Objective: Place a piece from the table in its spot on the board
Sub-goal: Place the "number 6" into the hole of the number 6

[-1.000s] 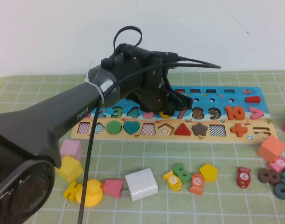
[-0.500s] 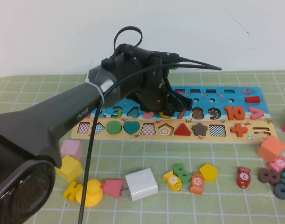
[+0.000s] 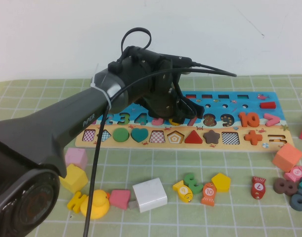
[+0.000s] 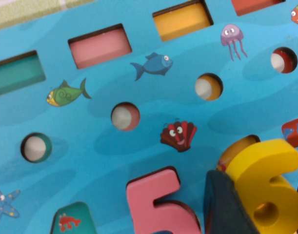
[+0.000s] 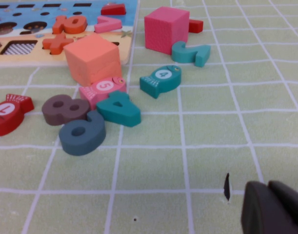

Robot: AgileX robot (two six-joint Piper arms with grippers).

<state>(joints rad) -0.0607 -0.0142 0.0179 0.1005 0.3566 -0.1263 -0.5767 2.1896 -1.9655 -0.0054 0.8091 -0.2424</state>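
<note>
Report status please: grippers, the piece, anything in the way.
Left gripper over the board, gripping the yellow 6 beside the pink 5. Right gripper shut, low over the table. Path clear.

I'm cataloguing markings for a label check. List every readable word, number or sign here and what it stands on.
"PiPER": grey left arm.
"10": orange candy piece.
"1": red fish piece.
"5": pink fish piece.
"4": teal fish piece.
"6": the shape of the yellow wooden numeral held in the left gripper over the blue puzzle board.
Right gripper: no markings.
</note>
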